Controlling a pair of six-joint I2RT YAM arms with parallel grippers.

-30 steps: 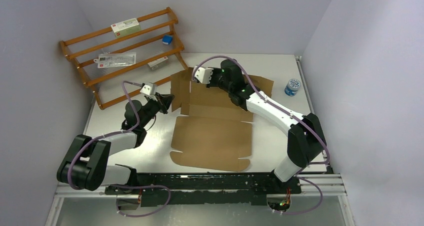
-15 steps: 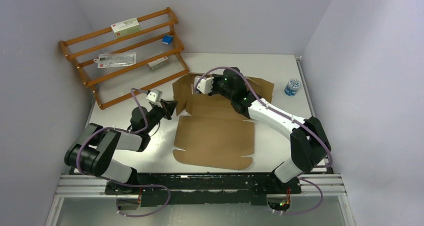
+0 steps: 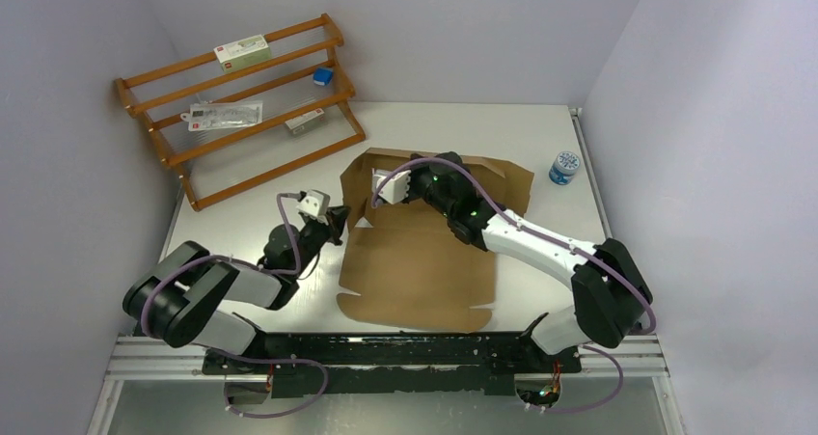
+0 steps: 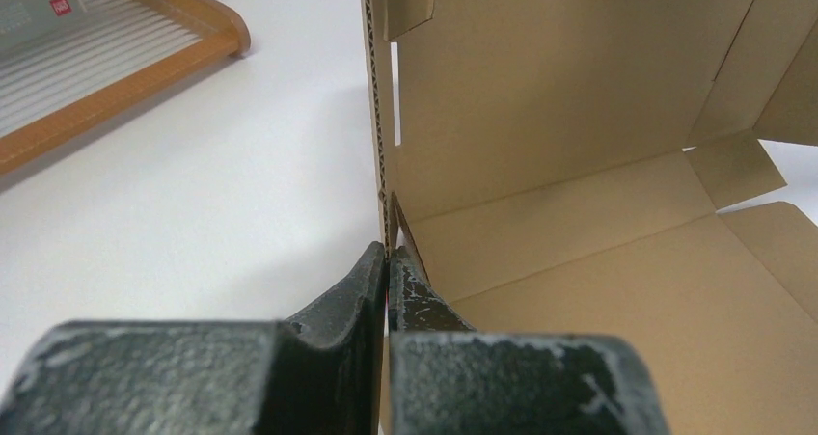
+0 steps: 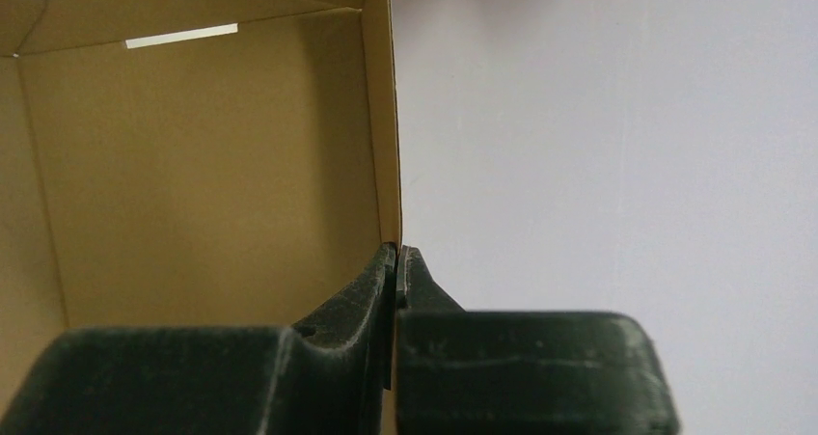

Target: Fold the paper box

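Paper box (image 3: pixel 415 271) in clamped left hand (image 4: pixel 390 258)

The paper box (image 3: pixel 415 281) lies on the table (image 3: pixel 540 126); a rack (image 3: pixel 275 168) behind-left of it; a tub (image 3: pixel 564 168) to its right.

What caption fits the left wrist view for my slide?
Left gripper shut on the upright side edge of the paper box, wooden rack beyond.

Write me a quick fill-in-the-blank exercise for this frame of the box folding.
The left pincer and the right pincer are both ___ on the paper box. The white-lidded jar stands on the box's ___ side. The rack is made of ___.
Missing words: shut; right; wood.
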